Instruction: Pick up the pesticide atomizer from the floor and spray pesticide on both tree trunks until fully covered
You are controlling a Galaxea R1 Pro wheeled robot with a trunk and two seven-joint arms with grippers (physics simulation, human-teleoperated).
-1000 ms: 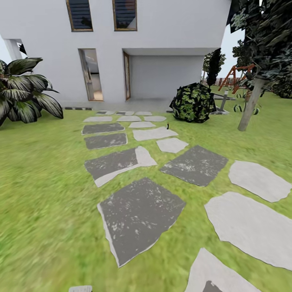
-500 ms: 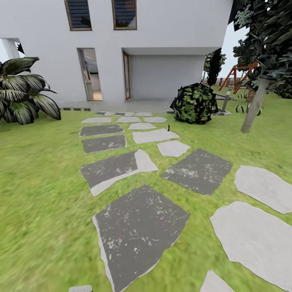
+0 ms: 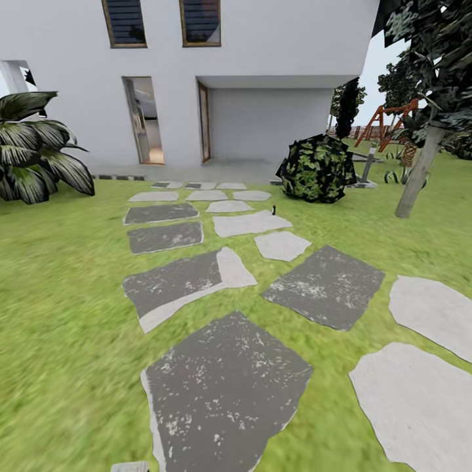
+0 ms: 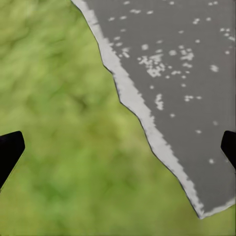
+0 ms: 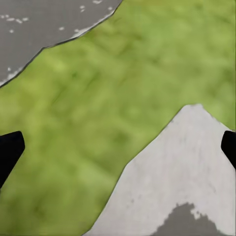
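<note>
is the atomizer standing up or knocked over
Upright: the pesticide atomizer shows in the head view as a tiny dark vertical sliver at the edge of a pale stone slab. Too small for detail.

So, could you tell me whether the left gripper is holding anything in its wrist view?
No, the left gripper is open, with just grass and a dark paving slab between its fingertips.

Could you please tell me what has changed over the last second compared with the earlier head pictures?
The whole head picture has shifted: the paving slabs slide down and grow larger, so the camera has rolled forward along the path toward the house. The atomizer still stands far ahead on a slab near the bush, and the tree trunk is unmoved. Nothing was taken hold of or let go.
</note>
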